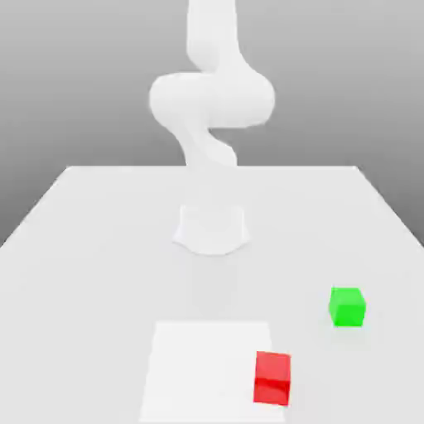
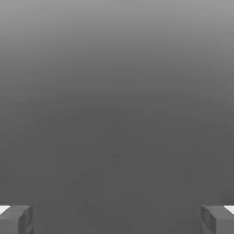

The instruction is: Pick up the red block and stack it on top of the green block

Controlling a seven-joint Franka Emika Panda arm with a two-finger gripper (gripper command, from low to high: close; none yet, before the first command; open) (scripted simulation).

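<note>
Because nothing has hold of it, the red block (image 1: 272,378) rests under its own weight on a flat face, nearest the exterior view's camera, across the exterior view's right edge of a pale flat square (image 1: 207,368) on the counter (image 1: 91,290). That square probably marks a work area. Farther back and toward the exterior view's right, the green block (image 1: 347,307) sits upright on the bare counter, well apart from the red one; with its top free, it can serve as the base of the stack. Farther still stands the robot's base (image 1: 212,230), from which the white arm (image 1: 212,99) climbs, likely so that it clears both cubes before the reach begins.

The pincer (image 2: 117,220) is spread wide, with nothing between its fingers. The red block lies well apart from it, probably well below, so the first step is likely to bring the open pincer down over that block.
</note>
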